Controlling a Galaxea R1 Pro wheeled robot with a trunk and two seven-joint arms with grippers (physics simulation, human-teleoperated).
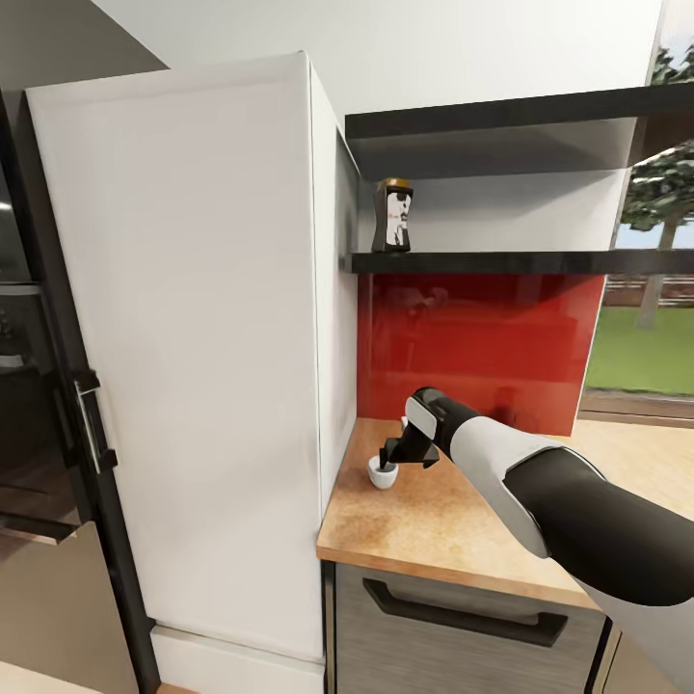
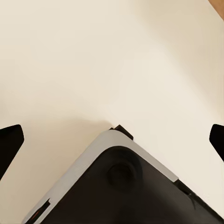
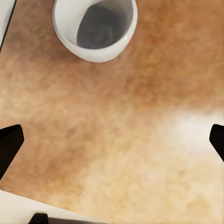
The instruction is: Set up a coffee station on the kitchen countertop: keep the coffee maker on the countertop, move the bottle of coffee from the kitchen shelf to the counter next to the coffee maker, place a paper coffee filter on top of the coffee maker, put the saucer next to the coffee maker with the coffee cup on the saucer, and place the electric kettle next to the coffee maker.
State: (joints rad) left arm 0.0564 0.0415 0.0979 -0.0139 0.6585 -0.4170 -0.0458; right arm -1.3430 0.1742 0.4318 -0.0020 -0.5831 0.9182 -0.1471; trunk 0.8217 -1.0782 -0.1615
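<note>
Head view: the right arm reaches forward over the wooden desk (image 1: 453, 525), its right pincer (image 1: 403, 455) pointing down just above and beside a small white coffee cup (image 1: 383, 473) that stands upright on the desk near the corner where a tall white cabinet (image 1: 193, 357) meets the red backsplash (image 1: 482, 347). From here I cannot tell whether that pincer touches the cup. The bottle of coffee (image 1: 392, 215) stands upright on the lower dark shelf (image 1: 520, 261), at its end next to the cabinet, well above the cup. A dark drawer front with a handle (image 1: 463, 612) sits under the desk edge. Left wrist view: the left pincer (image 2: 112, 140) looks onto a plain cream surface with a grey and black part of the robot (image 2: 121, 186) below it; its two dark fingertips (image 2: 10, 140) stand at opposite edges of the picture, spread wide, with nothing between them. Right wrist view: the right pincer (image 3: 112, 140) is likewise spread, its fingertips (image 3: 9, 142) far apart over bare mottled desk (image 3: 121, 140). The coffee cup (image 3: 95, 28) lies beyond the fingertips, not between them, its dark hollow showing from above, empty of grasp and apart from both fingers.
</note>
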